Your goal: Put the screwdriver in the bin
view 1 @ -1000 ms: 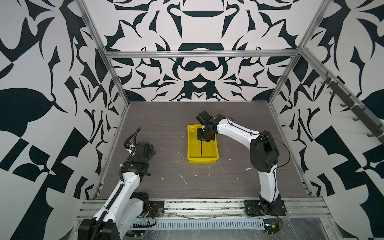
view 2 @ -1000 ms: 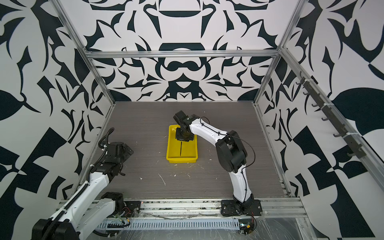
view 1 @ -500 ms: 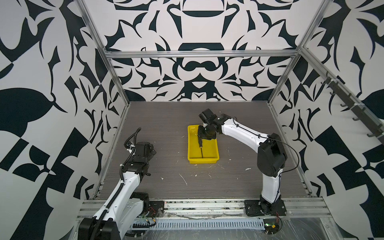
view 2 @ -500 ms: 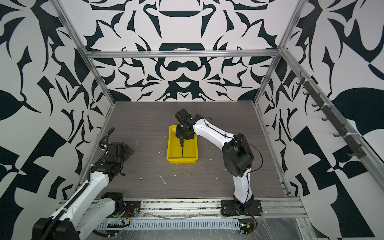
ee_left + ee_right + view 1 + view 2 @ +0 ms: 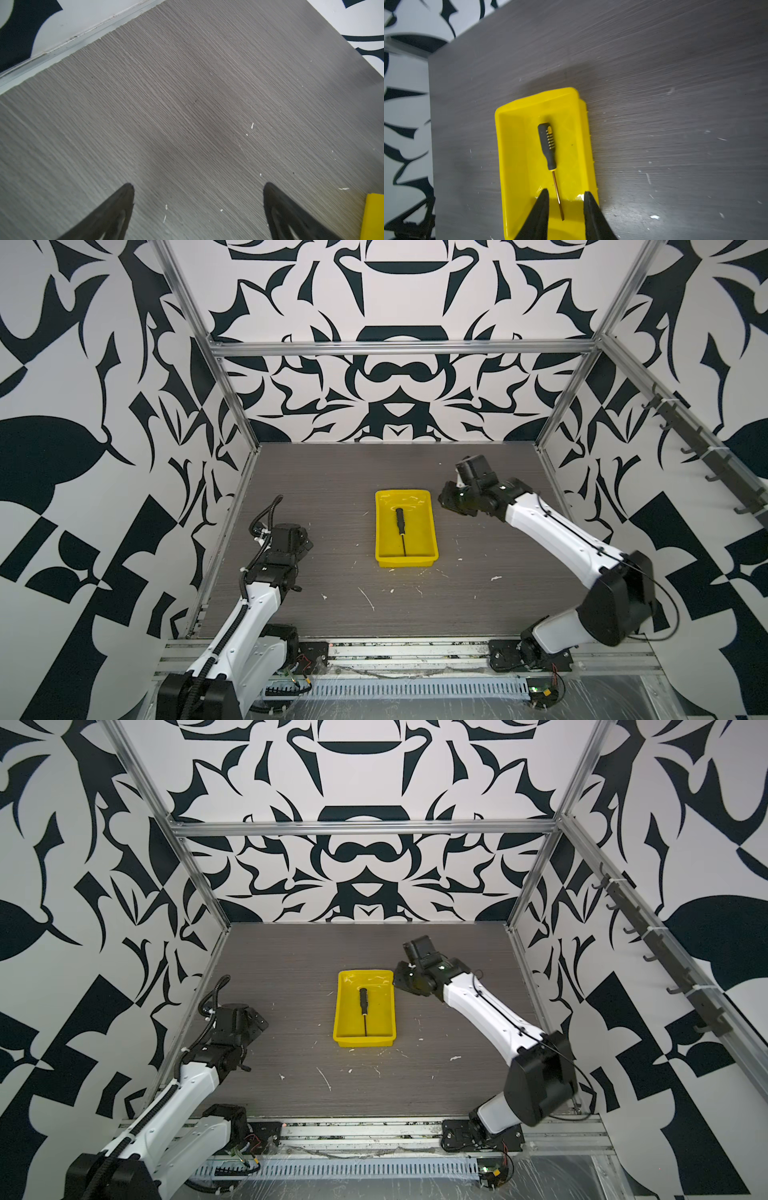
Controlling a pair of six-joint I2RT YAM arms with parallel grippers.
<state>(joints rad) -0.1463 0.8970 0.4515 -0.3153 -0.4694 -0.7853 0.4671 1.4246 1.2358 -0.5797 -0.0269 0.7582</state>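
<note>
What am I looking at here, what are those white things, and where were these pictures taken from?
Those are two robot arms, the left arm and the right arm, mounted at the near edge of a grey table. Two pictures look down from overhead. Two come from cameras on the wrists, looking past the left gripper and the right gripper. A yellow bin sits mid-table with a black-handled screwdriver lying inside it. Both grippers are open, holding nothing.
</note>
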